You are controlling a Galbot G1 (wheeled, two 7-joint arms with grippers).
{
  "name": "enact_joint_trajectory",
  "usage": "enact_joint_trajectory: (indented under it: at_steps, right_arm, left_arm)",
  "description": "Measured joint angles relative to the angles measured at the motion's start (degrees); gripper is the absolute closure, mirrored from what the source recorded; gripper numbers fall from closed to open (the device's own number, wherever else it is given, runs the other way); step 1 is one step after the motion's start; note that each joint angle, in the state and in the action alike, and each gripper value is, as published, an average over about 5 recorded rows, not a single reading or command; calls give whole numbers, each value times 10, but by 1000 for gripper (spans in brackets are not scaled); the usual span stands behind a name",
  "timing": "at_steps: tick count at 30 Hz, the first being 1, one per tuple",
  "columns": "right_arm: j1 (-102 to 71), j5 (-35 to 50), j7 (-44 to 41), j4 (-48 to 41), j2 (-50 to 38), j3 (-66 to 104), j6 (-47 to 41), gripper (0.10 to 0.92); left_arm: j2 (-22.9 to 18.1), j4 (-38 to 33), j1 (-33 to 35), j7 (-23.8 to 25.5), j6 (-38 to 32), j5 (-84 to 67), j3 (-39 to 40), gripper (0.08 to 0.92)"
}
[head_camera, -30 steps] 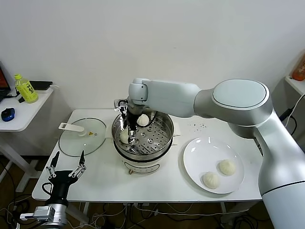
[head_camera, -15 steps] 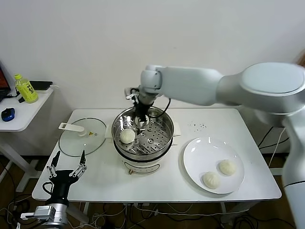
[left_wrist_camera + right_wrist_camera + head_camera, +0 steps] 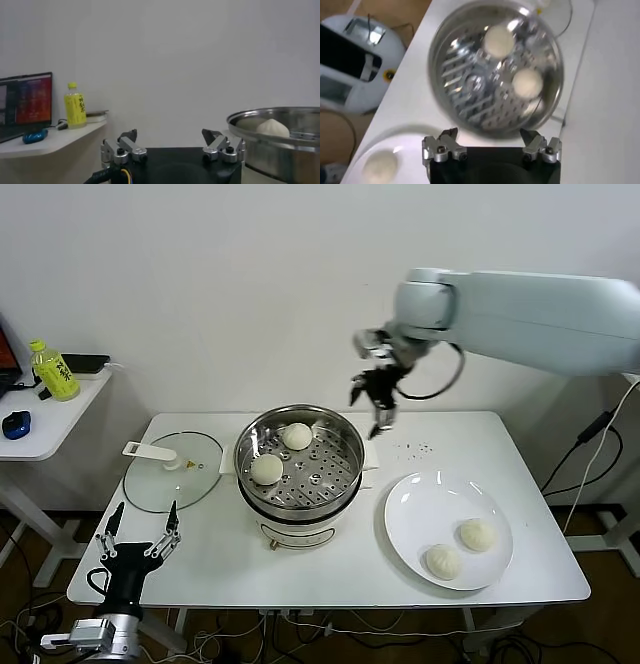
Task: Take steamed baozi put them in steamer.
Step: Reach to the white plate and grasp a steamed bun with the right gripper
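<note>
Two cream baozi (image 3: 267, 468) (image 3: 298, 436) lie on the perforated tray of the shiny steamer (image 3: 342, 480) at the table's middle; the right wrist view shows them (image 3: 499, 40) (image 3: 527, 82) in the steamer (image 3: 440, 75) too. Another two baozi (image 3: 477, 534) (image 3: 443, 561) rest on the white plate (image 3: 420, 509) at the right. My right gripper (image 3: 372, 406) hangs open and empty in the air, above the table just right of the steamer's back rim. My left gripper (image 3: 138, 536) sits open and idle above the table's front left corner.
A glass lid with a white handle (image 3: 172, 469) lies left of the steamer. A side table (image 3: 45, 419) at the far left carries a yellow bottle (image 3: 54, 371) and a blue mouse (image 3: 15, 423). The wall stands close behind the table.
My right gripper left a baozi in the steamer, rose out of it and swung right and up, open and empty. The left arm has not moved.
</note>
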Motion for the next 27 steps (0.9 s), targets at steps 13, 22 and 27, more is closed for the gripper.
enact_joint_trajectory:
  at_steps: [13,22,27]
  right_arm:
    - [-32,-109,-6,82,-159,-33,10,203]
    - [-108,-143,6,112,-207,-24,-11,203]
    - [-154,-152,14,115,-220,-14,-25,203]
  left_arm:
    - [-5,-7,8,0,-3,2,6,177]
    - [-8,-9,8,0,-3,1,9,177]
    - [-9,-6,7,0,-3,1,9,177]
